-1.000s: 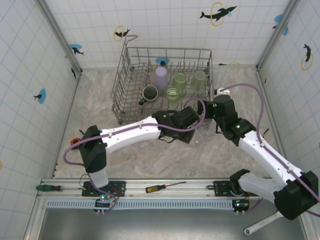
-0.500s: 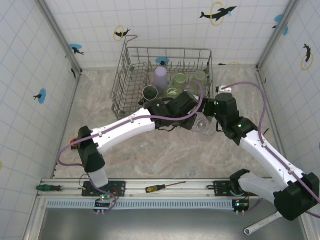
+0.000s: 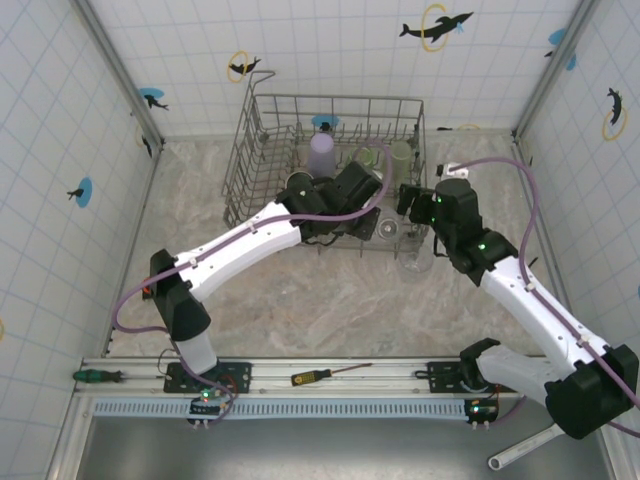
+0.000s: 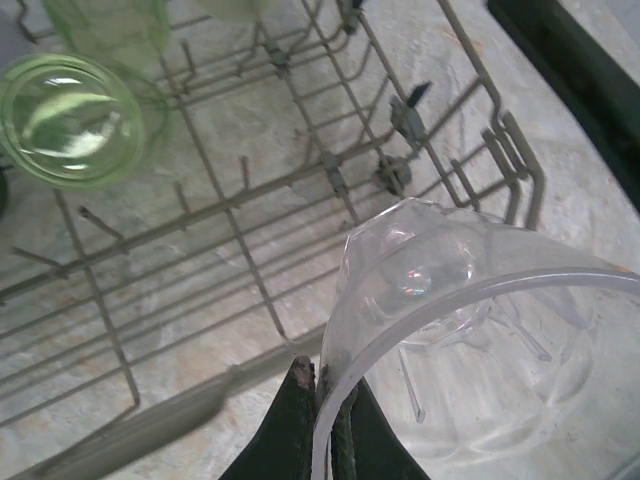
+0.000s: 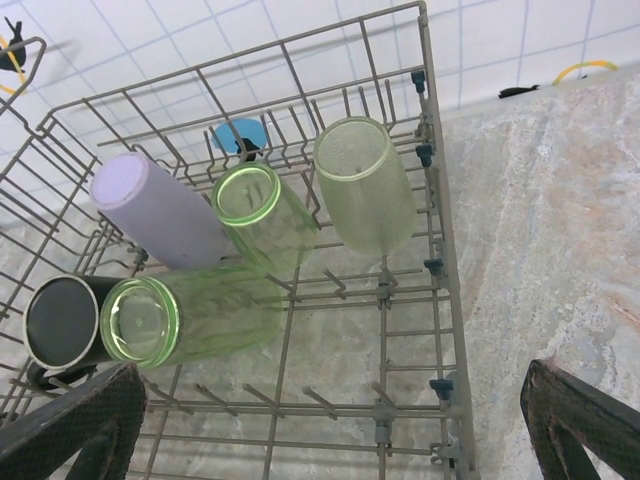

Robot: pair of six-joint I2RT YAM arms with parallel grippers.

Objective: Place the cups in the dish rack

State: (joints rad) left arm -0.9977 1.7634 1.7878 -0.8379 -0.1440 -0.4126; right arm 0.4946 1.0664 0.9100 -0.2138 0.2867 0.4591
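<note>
Setting: white tiled walls (image 3: 330,60) with dolphin stickers; marble-patterned table (image 3: 300,310).

Item 1, dish rack (image 5: 428,120): grey wire basket, at the far centre of the table. Contents:
- lavender cup (image 5: 160,210), lying tilted, far left;
- far green tumbler (image 5: 365,185), far right;
- middle green tumbler (image 5: 262,215), between the two above;
- near green tumbler (image 5: 180,315), on its side, just right of the mug;
- black mug (image 5: 60,320), near left, mouth toward the wrist camera.

Item 2, clear glass (image 4: 470,330): off the table, pinched at its rim by the left gripper (image 4: 322,385), one finger inside the wall and one outside. It hangs over the rack's near right tines, above an empty stretch of wire floor, on the near side of the green tumblers.

Item 3, second clear glass (image 3: 413,262): standing on the table near the rack's near right corner, under the right arm.

Item 4, right gripper (image 5: 330,400): fingers wide apart, holding nothing, poised at the rack's near right side and looking into it.

Status: five cups racked; one glass about to be set in, judged mid-placement; at least one glass left outside. More than that cannot be told.
</note>
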